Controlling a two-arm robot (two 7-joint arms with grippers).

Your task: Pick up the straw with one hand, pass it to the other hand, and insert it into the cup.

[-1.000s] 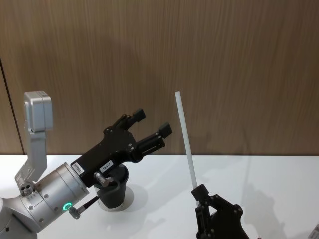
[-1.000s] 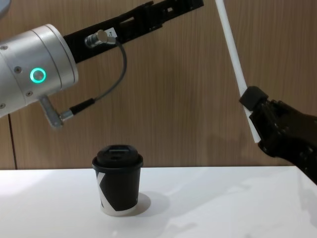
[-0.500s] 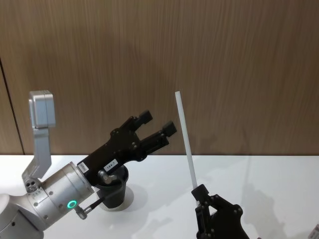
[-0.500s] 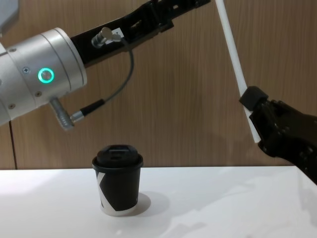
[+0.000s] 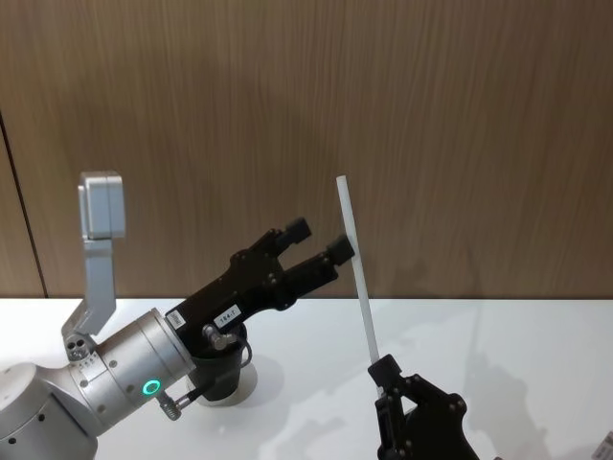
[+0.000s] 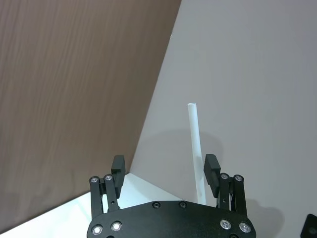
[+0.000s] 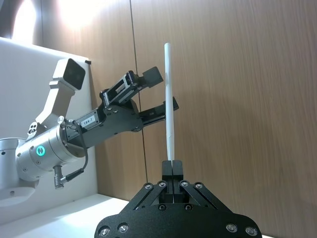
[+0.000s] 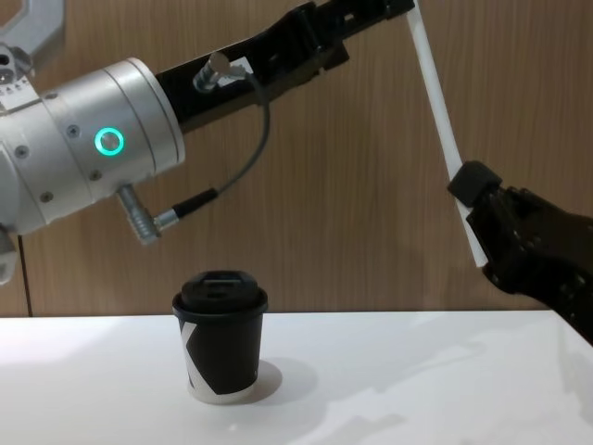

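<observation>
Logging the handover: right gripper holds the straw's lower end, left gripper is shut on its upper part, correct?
No: the left gripper is open at the upper part of the straw, per the left wrist view. The right gripper holds the lower end.

1. The straw [image 5: 356, 268]: white, smooth, matt plastic
2. The cup [image 8: 227, 352]: matt black paper wall; its lid [image 8: 220, 289] is perhaps plastic, with a slight sheen
3. Left arm [image 8: 83, 158]: satin silver metal; left gripper [image 5: 321, 240] and right gripper [image 5: 385, 372]: matt black
4. Wall [image 5: 460, 115]: wood-grain panelling; table [image 8: 417, 389]: white, smooth, faintly glossy
</observation>
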